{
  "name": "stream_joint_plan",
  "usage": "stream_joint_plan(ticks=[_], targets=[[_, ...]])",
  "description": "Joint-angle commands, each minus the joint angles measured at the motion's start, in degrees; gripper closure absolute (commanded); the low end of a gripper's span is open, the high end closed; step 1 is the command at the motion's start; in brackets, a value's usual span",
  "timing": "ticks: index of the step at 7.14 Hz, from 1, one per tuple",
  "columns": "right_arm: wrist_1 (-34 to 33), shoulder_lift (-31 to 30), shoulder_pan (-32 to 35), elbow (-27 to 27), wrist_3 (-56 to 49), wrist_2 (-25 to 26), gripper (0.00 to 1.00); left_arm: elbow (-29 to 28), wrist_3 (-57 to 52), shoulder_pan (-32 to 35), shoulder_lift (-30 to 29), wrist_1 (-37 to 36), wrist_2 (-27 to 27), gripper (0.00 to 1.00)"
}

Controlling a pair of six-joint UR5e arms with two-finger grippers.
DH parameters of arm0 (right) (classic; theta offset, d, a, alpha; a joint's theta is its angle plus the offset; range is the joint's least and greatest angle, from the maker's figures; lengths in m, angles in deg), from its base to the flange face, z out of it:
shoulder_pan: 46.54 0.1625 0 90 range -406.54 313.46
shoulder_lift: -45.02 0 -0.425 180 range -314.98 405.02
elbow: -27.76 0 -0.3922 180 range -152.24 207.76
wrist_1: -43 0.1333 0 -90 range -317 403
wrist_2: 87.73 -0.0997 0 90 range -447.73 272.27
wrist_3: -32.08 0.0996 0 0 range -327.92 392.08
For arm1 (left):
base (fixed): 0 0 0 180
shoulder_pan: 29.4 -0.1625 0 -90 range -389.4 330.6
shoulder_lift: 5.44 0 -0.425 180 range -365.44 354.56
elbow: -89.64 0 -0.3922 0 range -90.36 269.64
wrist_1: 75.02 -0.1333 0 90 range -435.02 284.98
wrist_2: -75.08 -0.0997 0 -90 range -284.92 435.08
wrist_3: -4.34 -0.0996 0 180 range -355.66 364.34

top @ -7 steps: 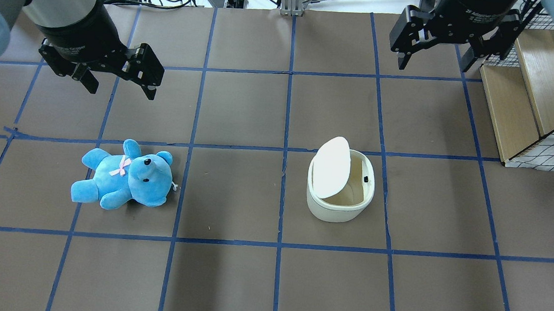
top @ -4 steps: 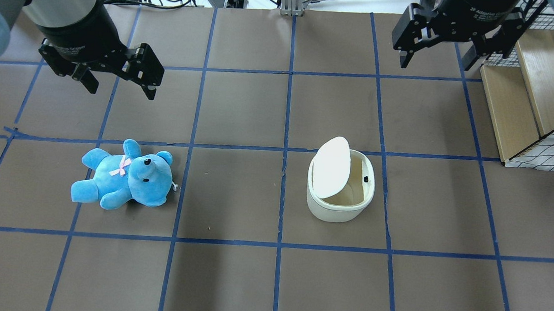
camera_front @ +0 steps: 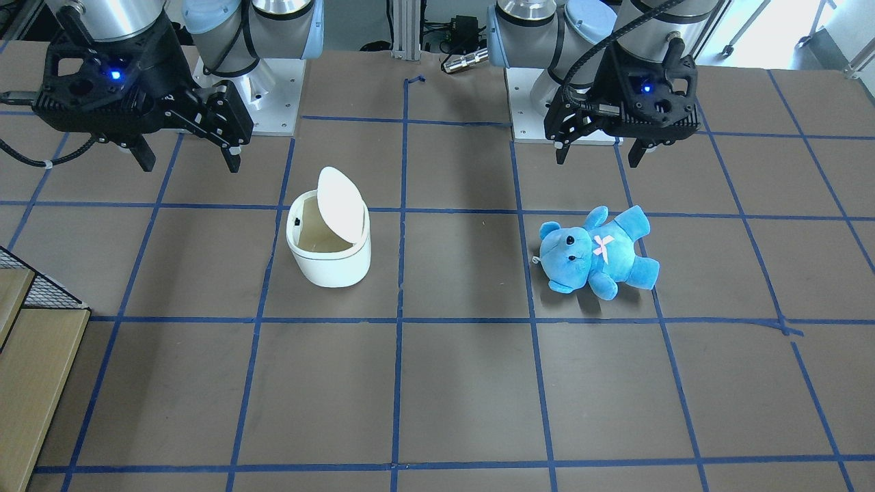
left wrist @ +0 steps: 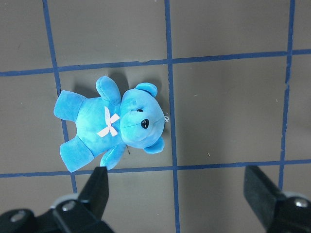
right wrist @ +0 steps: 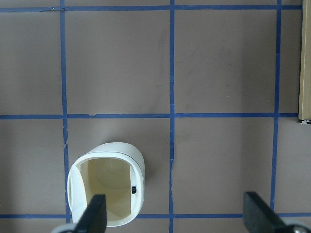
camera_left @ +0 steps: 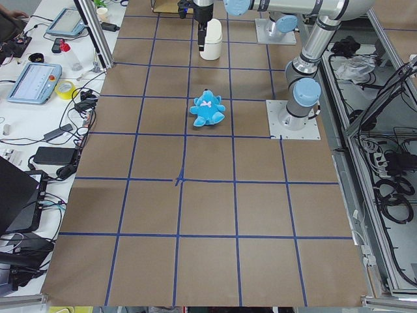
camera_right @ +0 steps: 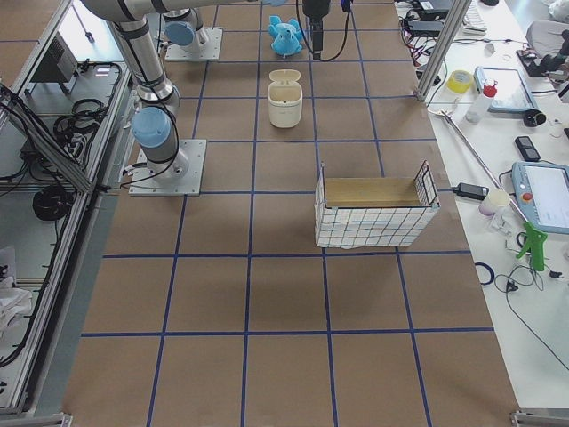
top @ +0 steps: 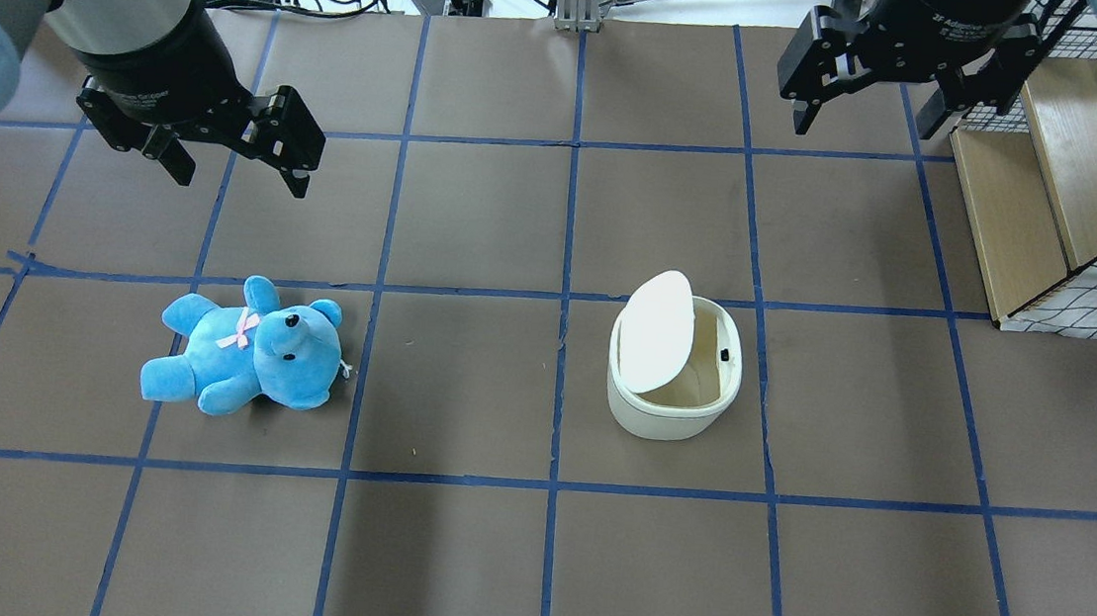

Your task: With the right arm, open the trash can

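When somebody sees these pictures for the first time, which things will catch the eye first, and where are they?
A bright blue bear lies on the brown table, on the robot's left side. A white trash can stands on the right side, its lid raised so the inside shows. The left gripper and right gripper hang open, touching neither thing.

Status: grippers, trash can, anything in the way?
Both open, empty: left gripper, right gripper. Upright trash can, lid raised, nothing touching it. Off to the side: blue bear, near left gripper.
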Motion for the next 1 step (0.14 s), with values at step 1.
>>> stream_joint_plan(ticks=[1], targets=[[0.3,0.0,0.1,0.1,0.0,0.1,0.0,0.0,0.0,0.0,0.0,-0.1,0.0,0.0]])
